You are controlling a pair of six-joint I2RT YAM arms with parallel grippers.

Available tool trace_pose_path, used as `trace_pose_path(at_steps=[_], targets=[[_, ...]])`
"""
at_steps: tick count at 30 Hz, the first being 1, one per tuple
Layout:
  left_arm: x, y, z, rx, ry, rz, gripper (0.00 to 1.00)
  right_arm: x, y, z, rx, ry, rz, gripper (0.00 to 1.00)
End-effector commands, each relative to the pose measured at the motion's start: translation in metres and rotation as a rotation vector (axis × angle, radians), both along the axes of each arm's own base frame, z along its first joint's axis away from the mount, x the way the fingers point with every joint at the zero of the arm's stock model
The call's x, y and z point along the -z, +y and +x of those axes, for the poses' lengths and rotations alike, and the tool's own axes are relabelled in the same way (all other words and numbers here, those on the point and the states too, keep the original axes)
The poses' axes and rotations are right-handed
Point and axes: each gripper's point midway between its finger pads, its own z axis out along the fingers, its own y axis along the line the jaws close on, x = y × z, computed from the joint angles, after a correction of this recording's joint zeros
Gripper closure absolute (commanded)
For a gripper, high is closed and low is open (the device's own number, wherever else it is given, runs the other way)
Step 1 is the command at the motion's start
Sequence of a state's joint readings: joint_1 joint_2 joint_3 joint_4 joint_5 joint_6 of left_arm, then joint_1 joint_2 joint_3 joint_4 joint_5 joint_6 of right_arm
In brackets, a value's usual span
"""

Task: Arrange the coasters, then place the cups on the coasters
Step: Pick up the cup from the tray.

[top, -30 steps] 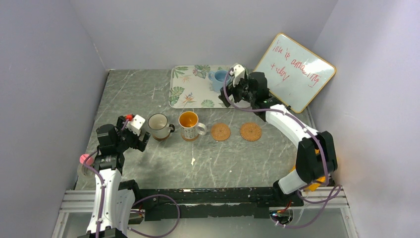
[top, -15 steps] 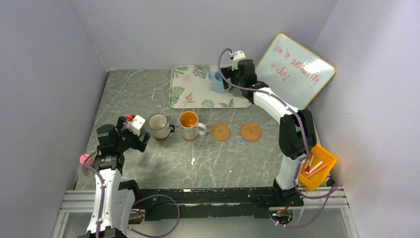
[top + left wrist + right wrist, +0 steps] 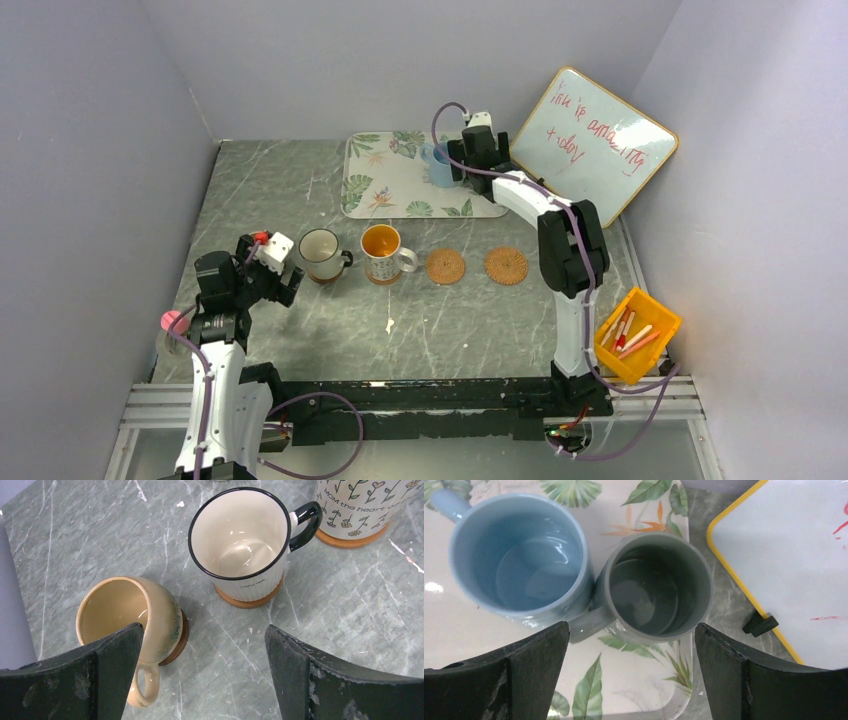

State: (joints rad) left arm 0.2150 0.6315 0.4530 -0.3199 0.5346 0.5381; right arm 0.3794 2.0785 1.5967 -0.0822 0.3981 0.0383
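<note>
Far left, left wrist view: small tan glazed mug (image 3: 127, 615), upright on a smooth dark brown round coaster (image 3: 183, 632), handle toward the camera, cream interior visible down to the bottom. Partly covered in the picture by one finger (image 3: 100, 675) of the left gripper (image 3: 205, 680); touching or not, impossible to tell. Left gripper spread wide, gripping nothing.

Next to the right: white ribbed mug with black rim and handle (image 3: 242, 545), upright on a smooth tan round coaster (image 3: 247, 600). Ahead of the gap between the left gripper's fingers, apart from both.

Next: white flower-printed mug with lettering (image 3: 360, 505), orange inside in the top view, upright on another smooth tan coaster (image 3: 350, 541), handle to the right.

Next, top view: first woven rattan coaster (image 3: 445, 266) and second woven rattan coaster (image 3: 506, 266), side by side, in line with the mugs, uncovered.

At the far edge: white rectangular leaf-print tray (image 3: 639, 695). Contents: light blue mug (image 3: 519, 565) and grey-green mug (image 3: 656, 590), upright, just beside each other, the grey-green one near the tray's right edge.

Right gripper (image 3: 631, 680): above the tray, looking down into both mugs, fingers spread wide, pinching nothing. Grey-green mug ahead of the gap; light blue mug ahead of the finger at the picture's left.

Far right: yellow-framed whiteboard with red handwriting (image 3: 595, 140), leaning tilted by the right wall. Near edge: yellow rectangular bin (image 3: 650, 362), holding several red and pale pens (image 3: 625, 332).
</note>
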Motion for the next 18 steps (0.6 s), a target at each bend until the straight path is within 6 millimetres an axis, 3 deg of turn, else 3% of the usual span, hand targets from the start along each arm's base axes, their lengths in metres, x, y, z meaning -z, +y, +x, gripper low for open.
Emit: trace_pose_path(at_steps=[1, 18], targets=[[-0.007, -0.003, 0.001, 0.023, -0.030, 0.002, 0.04, -0.029, -0.006, 0.021, 0.086, -0.099, 0.001, 0.00], [-0.007, -0.003, 0.001, 0.024, -0.029, 0.001, 0.04, 0.001, -0.013, 0.028, 0.086, -0.075, -0.088, 0.00]])
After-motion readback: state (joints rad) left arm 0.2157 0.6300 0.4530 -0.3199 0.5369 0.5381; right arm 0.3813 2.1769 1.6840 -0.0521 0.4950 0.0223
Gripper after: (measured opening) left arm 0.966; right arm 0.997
